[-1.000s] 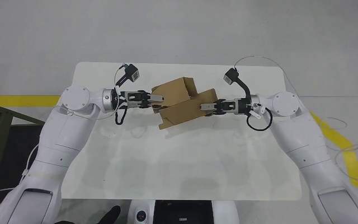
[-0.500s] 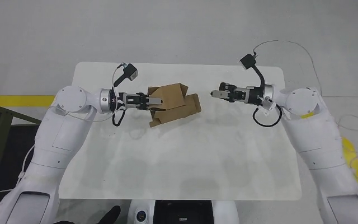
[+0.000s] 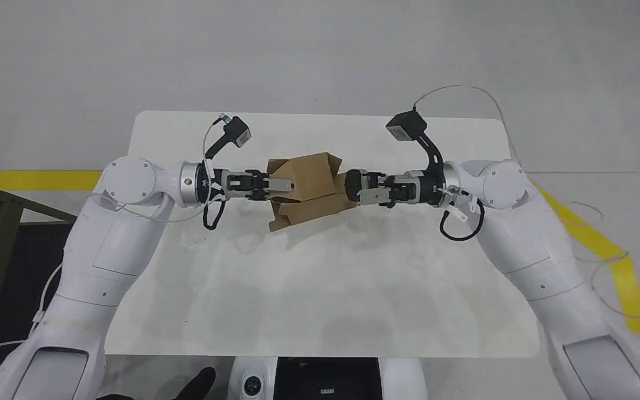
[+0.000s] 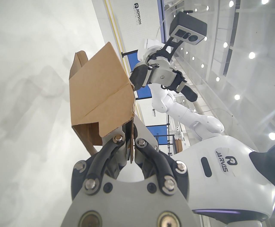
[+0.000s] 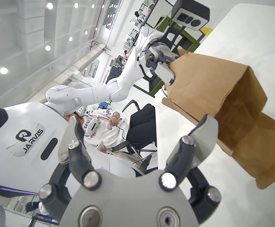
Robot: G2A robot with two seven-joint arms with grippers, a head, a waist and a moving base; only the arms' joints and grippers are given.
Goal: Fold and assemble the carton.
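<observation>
Where the smooth white table nears its far edge, one carton is held — brown corrugated board, a creased open-ended sleeve with loose flaps. Left gripper clamped on a wall edge; right gripper spread wide at the opposite end.

Readable print stands on the far wall in the left wrist view. A white wall panel carries a round logo with one dark word in capitals beside it. Farther along the wall, a smaller mark of the same kind, logo and word together, stands on a white strip between two blue panels. Its letters are too small to make out.
</observation>
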